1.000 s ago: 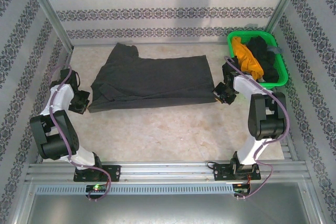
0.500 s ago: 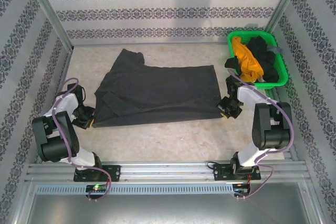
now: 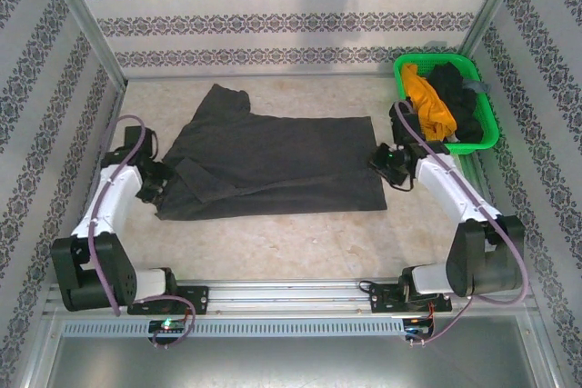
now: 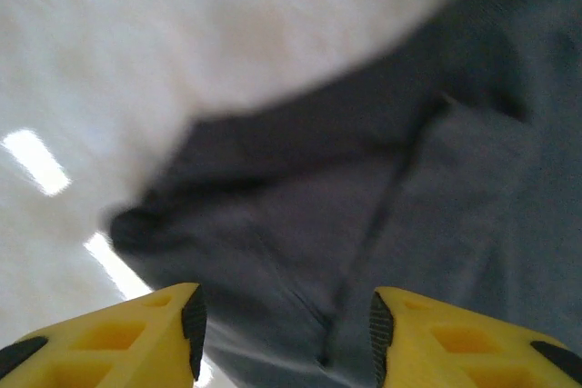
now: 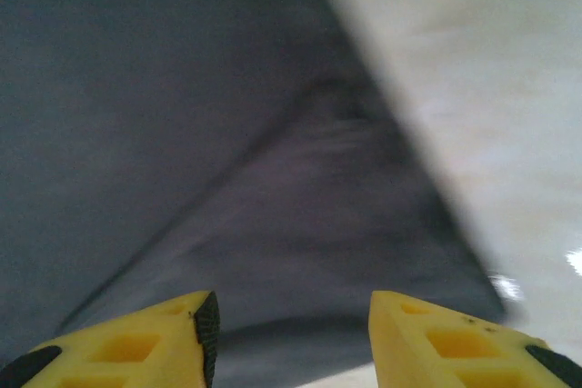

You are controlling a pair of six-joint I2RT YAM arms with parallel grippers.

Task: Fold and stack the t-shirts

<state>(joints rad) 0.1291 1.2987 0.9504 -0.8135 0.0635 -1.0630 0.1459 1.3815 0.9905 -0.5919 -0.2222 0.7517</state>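
Note:
A large charcoal-grey t-shirt [image 3: 273, 165] lies spread flat in the middle of the table, one sleeve pointing to the far left. My left gripper [image 3: 160, 184] hovers open at its left edge; in the left wrist view the yellow fingers [image 4: 155, 333] stand apart over the folded cloth [image 4: 436, 188]. My right gripper [image 3: 386, 164] is open at the shirt's right edge, with the grey cloth [image 5: 182, 134] lying below its jaws. Neither gripper holds anything. A mustard-yellow t-shirt [image 3: 427, 104] and a black one [image 3: 459, 97] sit bunched in the basket.
The green mesh basket [image 3: 435, 60] stands at the far right corner, close behind my right arm. Patterned walls and metal posts enclose the table on three sides. Bare tabletop [image 3: 291, 243] runs between the shirt and the arm bases.
Both grippers were shut on the shirt's side edges and drew it nearer, then opened and let go. The shirt now rests flat, and both arms hover over its edges.

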